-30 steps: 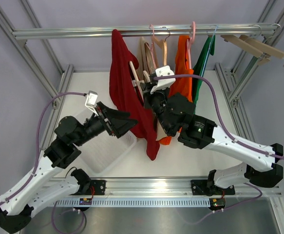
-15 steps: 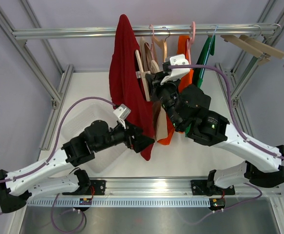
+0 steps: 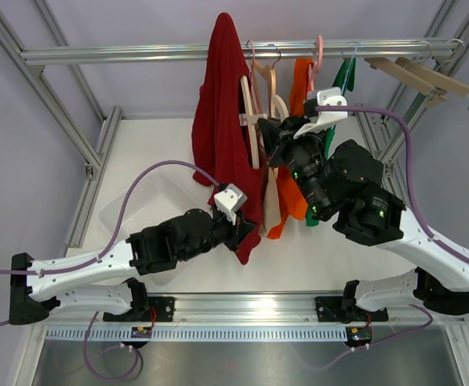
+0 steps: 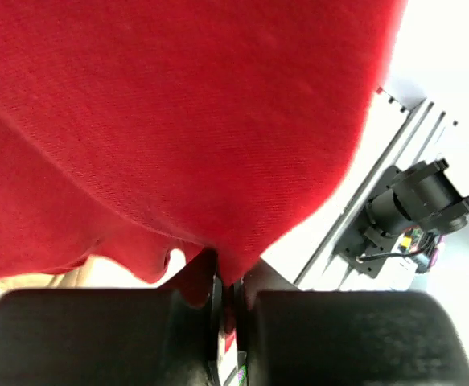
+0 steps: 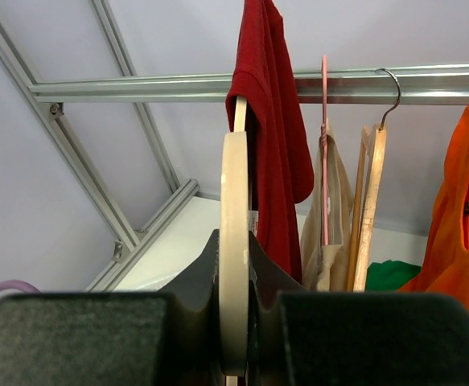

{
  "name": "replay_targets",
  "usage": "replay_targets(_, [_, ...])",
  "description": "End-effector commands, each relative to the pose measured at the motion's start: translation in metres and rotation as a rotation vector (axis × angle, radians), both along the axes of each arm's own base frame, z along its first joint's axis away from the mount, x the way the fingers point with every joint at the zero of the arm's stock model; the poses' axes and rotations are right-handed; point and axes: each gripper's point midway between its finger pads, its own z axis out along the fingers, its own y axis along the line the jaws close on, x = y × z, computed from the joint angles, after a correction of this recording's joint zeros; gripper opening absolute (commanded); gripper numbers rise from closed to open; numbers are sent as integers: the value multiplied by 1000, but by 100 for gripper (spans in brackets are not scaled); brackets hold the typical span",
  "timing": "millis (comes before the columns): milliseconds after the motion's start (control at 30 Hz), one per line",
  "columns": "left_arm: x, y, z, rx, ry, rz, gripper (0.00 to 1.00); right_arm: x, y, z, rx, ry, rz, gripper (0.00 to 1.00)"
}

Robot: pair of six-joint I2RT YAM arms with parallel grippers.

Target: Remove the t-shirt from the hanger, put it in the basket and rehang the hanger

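A dark red t-shirt hangs from a pale wooden hanger and reaches above the rail. My left gripper is shut on the t-shirt's lower hem; in the left wrist view the red cloth fills the picture and a fold of it is pinched between the jaws at my left gripper. My right gripper is shut on the hanger; in the right wrist view the hanger's arm stands edge-on between the fingers at my right gripper, with the t-shirt draped over its far end.
An aluminium rail runs across the back. On it hang a beige garment, an orange garment, a green garment, and bare wooden hangers at the right. A clear plastic bin lies under the left arm.
My left gripper has moved right and down to the t-shirt's hem and shut on it. My right gripper has lifted the hanger and t-shirt up and to the right.
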Motion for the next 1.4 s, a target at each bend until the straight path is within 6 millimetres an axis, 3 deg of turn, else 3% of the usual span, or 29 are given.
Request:
replay_targets(0, [1, -5, 26, -44, -75, 14, 0, -4, -20, 39, 119, -80, -10, 0])
replay_targets(233, [-30, 0, -39, 42, 17, -39, 0, 2, -43, 60, 260, -175, -104, 0])
replay_targets(333, [-46, 11, -85, 92, 103, -38, 0, 11, -48, 68, 316, -219, -133, 0])
replay_targets(400, [-57, 14, -103, 124, 125, -49, 0, 19, -48, 76, 339, -240, -135, 0])
replay_targets(500, [-68, 26, -122, 162, 147, -35, 0, 26, -34, 84, 328, -249, -100, 0])
replay_targets(600, [-69, 39, -128, 163, 154, -11, 0, 20, -32, 94, 313, -249, -57, 0])
replay_targets(700, [-69, 44, -133, 165, 153, -11, 0, 8, -48, 106, 314, -259, -37, 0])
replay_targets(733, [-70, 44, -136, 176, 152, -19, 0, 0, -62, 117, 334, -273, -32, 0])
replay_targets(800, [-73, 42, -144, 210, 161, -34, 0, -6, -65, 118, 306, -262, 0, 0])
replay_targets(867, [-76, 39, -149, 232, 172, -50, 0, -18, -75, 131, 327, -274, 35, 0])
replay_targets(967, [-80, 31, -150, 245, 172, -60, 0, -14, -76, 119, 286, -246, 11, 0])
replay_targets(1100, [-99, 17, -143, 246, 147, -125, 0, 1, -70, 110, 264, -257, -66, 0])
replay_targets(1200, [-88, 27, -132, 251, 109, -47, 0, 2, -60, 109, 233, -243, -36, 0])
replay_targets(1233, [-83, 30, -124, 233, 91, -25, 0, -5, -67, 114, 268, -245, -14, 0])
replay_targets(1267, [-73, 34, -98, 157, 57, 25, 0, -10, -64, 110, 252, -235, 25, 0])
replay_targets(1367, [-48, 47, -45, 50, -43, 144, 0, -31, -72, 99, 257, -197, 126, 0])
